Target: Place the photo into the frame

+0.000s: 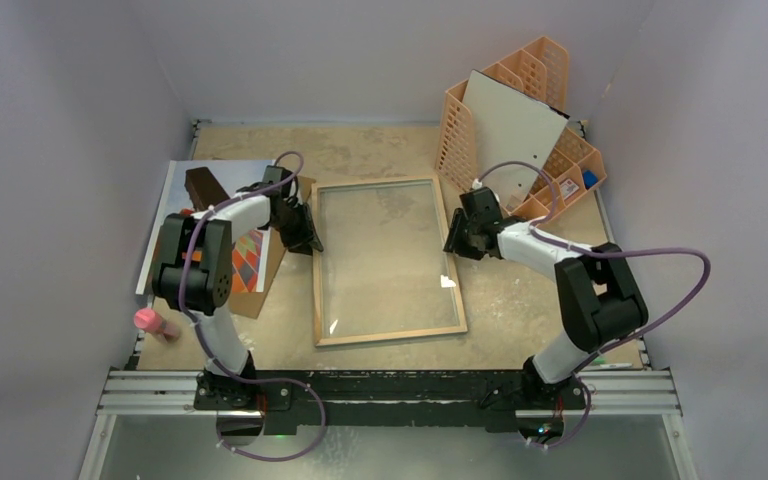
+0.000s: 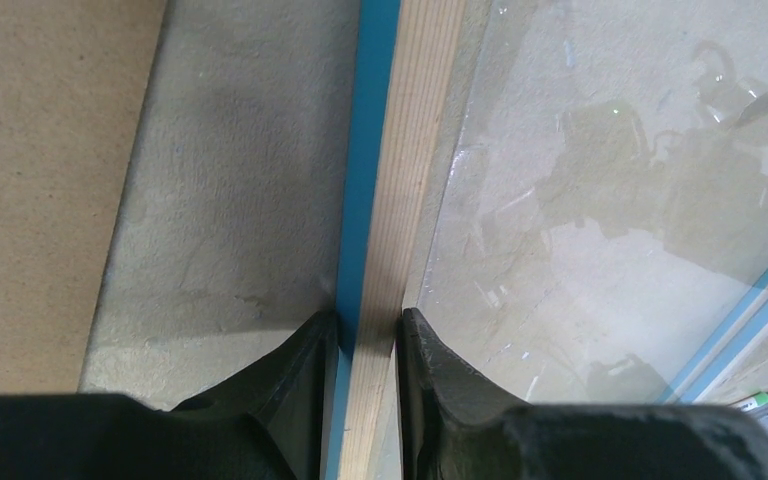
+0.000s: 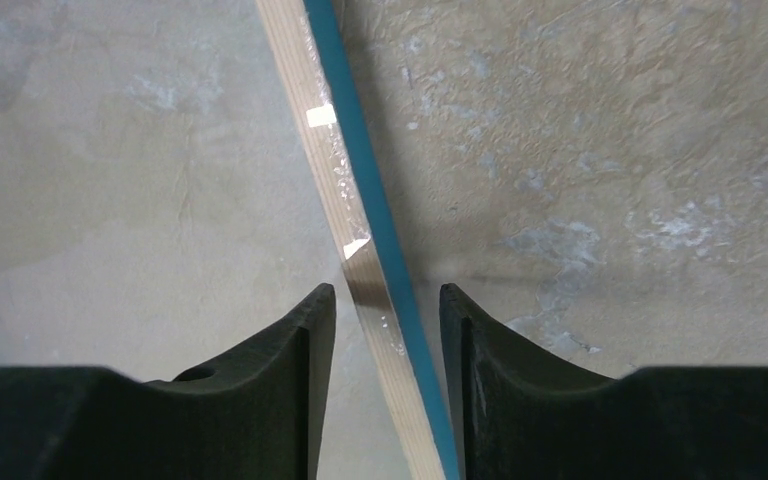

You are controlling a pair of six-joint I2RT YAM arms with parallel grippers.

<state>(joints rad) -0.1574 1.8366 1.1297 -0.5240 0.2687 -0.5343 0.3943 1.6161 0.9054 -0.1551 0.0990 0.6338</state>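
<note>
**Frame pinched on one rail, straddled on the other**

The frame [image 1: 388,335] lies flat in the middle of the table [image 1: 520,300], wooden back up, with its glass pane [image 1: 385,255] showing the tabletop through it. It looks light and stiff, but the rails are thin and the glass is fragile and smooth. The rails are therefore the sensible place to grip, one on each long side so the frame stays level.

The left gripper [image 2: 368,320] is clamped on the left rail, one finger against the blue outer edge and the other against the inner wood. The right gripper [image 3: 385,295] stands apart astride the right rail, with a gap on either side and nothing held.

The photo [image 1: 182,210] lies well left of the frame, partly under the left arm.
</note>
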